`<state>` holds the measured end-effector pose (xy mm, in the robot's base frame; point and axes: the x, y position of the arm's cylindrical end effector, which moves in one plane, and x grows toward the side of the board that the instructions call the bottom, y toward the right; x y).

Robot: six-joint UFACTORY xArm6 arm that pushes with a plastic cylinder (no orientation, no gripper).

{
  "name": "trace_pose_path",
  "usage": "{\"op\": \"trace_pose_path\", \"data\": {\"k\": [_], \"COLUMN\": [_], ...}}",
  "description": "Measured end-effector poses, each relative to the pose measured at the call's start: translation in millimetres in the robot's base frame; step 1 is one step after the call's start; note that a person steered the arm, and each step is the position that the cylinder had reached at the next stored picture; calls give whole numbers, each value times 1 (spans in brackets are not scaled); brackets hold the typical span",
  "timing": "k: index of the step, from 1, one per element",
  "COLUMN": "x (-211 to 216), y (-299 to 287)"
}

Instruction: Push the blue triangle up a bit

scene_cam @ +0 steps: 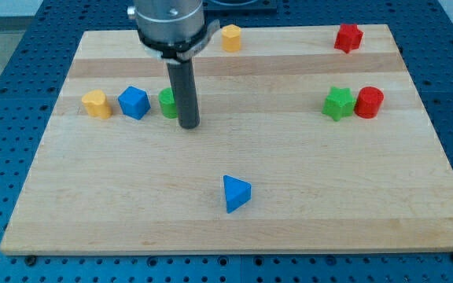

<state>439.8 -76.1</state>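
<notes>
The blue triangle (236,192) lies on the wooden board (329,204) near the bottom middle. My tip (189,124) rests on the board well above and to the left of it, right beside a green block (167,103) that the rod partly hides. The tip does not touch the blue triangle.
A blue cube-like block (134,102) and a yellow block (96,104) sit left of the green one. A yellow-orange hexagonal block (231,37) is at the top middle. A red star (349,37) is at the top right. A green star (337,104) touches a red cylinder (369,102) at the right.
</notes>
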Motion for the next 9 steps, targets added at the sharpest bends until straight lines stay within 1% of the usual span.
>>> {"op": "trace_pose_path", "data": {"k": [1,3,4,5,6,9], "x": [44,157,175,175,169,113], "y": [-12,-7,41,78,83,78]}}
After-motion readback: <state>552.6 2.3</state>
